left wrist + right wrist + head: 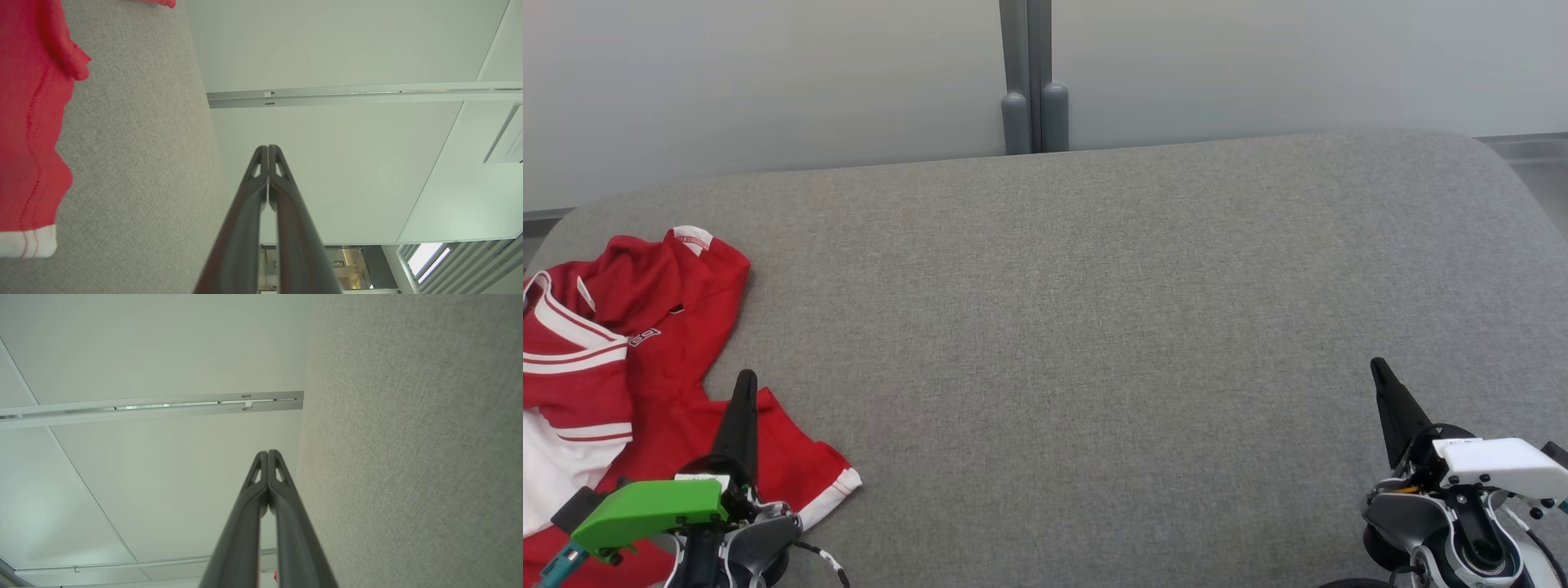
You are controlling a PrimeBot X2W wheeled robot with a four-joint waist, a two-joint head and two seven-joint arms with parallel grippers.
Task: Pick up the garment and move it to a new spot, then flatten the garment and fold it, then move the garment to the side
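Note:
The garment [629, 359] is a red shirt with white stripes and white cuffs, lying crumpled at the left end of the grey fabric table [1094, 310]. In the left wrist view the garment [28, 134] runs along the left edge. My left gripper [745, 377] is shut, empty, its fingers pointing up over the shirt's lower right part. Its tips [268, 148] press together with nothing between them. My right gripper [1378, 364] stands at the lower right above bare fabric, far from the shirt, shut and empty, tips [268, 452] closed together.
A pale partition wall [768, 82] with a grey vertical post [1033, 82] stands right behind the table's far edge. The table's corners are rounded. Broad bare grey fabric stretches between the two grippers and toward the right.

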